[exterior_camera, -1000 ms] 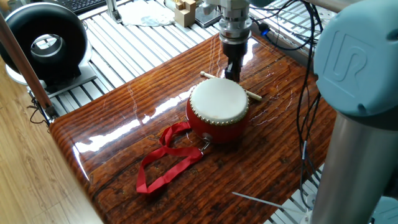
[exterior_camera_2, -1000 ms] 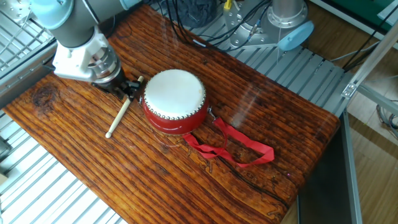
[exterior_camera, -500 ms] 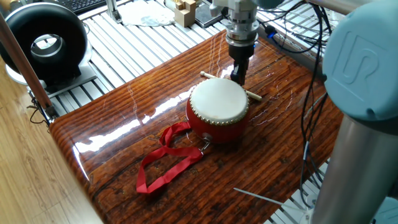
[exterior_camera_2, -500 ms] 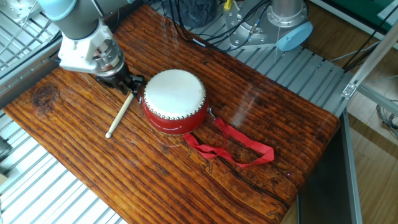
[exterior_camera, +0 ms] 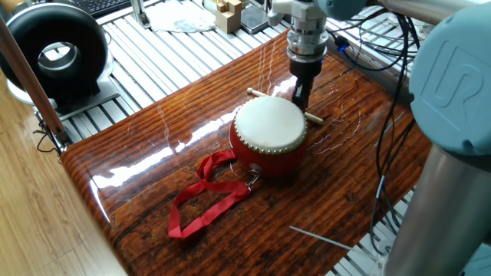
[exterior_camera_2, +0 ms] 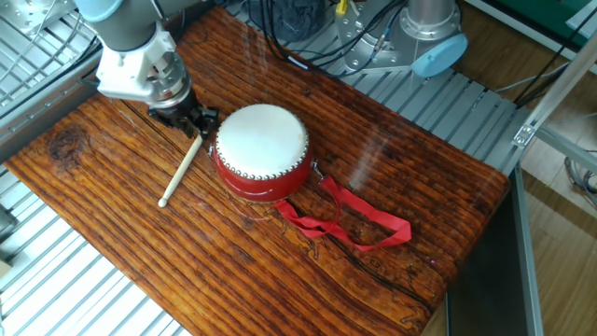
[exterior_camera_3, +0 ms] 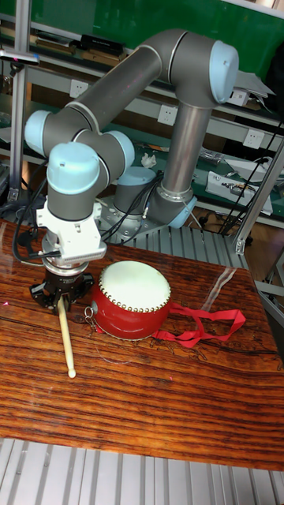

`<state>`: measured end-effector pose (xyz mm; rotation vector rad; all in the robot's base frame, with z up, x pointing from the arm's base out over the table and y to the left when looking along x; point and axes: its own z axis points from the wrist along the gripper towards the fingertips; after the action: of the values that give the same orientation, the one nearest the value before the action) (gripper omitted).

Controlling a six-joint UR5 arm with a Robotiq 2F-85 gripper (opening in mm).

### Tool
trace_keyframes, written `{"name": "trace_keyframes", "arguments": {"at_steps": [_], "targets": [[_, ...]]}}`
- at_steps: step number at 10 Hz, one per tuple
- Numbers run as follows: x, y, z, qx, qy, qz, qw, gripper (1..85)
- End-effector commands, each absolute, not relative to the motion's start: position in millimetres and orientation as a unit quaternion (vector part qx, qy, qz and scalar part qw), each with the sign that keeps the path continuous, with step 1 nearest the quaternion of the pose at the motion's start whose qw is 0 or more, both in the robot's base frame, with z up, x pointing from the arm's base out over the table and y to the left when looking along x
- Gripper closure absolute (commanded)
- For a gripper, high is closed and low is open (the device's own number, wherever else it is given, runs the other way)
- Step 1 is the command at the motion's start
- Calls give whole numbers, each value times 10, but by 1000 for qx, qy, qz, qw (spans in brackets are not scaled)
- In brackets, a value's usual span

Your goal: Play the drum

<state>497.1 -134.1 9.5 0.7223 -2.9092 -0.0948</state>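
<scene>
The drum (exterior_camera: 268,132) (exterior_camera_2: 263,147) (exterior_camera_3: 130,298) stands upright mid-table, red body and cream skin up, with its red ribbon (exterior_camera: 203,195) (exterior_camera_2: 359,222) (exterior_camera_3: 207,322) trailing over the wood. A thin pale stick (exterior_camera_2: 177,173) (exterior_camera_3: 65,339) lies flat on the table beside the drum; in one fixed view only its ends (exterior_camera: 313,118) show behind the drum. My gripper (exterior_camera: 298,98) (exterior_camera_2: 199,123) (exterior_camera_3: 60,298) points down at the stick's end nearest the drum, low over the table. Its fingers look spread on either side of the stick, open. The stick still rests on the wood.
The wooden tabletop (exterior_camera: 146,157) sits on an aluminium slat frame. A black round device (exterior_camera: 54,50) stands off the far left corner. A thin white tie sticks out from the arm near the front right edge. Cables (exterior_camera_2: 280,37) and the arm's base (exterior_camera_2: 431,33) are behind the table.
My gripper has slid a little along the stick's end toward the drum's back side. The drum, ribbon and stick have not moved.
</scene>
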Motion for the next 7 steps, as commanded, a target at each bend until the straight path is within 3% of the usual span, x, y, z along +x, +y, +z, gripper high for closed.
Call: {"name": "trace_keyframes", "arguments": {"at_steps": [1, 7], "targets": [[4979, -1326, 63, 245, -967, -40, 57, 553], [5117, -1363, 80, 262, -963, -29, 54, 697]]}}
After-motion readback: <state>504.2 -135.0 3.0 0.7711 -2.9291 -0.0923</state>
